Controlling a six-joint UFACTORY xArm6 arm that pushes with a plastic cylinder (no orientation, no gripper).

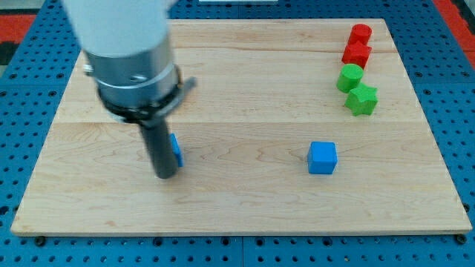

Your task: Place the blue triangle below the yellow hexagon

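Note:
My tip (165,176) rests on the wooden board (245,208) at the view's lower left. A blue block (177,149), mostly hidden behind the rod, shows as a sliver just right of the rod; its shape cannot be made out. The tip is touching or almost touching its left side. No yellow hexagon shows in the view; the arm's body covers the board's upper left.
A blue cube (322,157) lies right of centre. At the view's upper right stand two red blocks (360,34) (356,54), a green cylinder-like block (349,77) and a green star-like block (362,99). The board lies on a blue pegboard (22,89).

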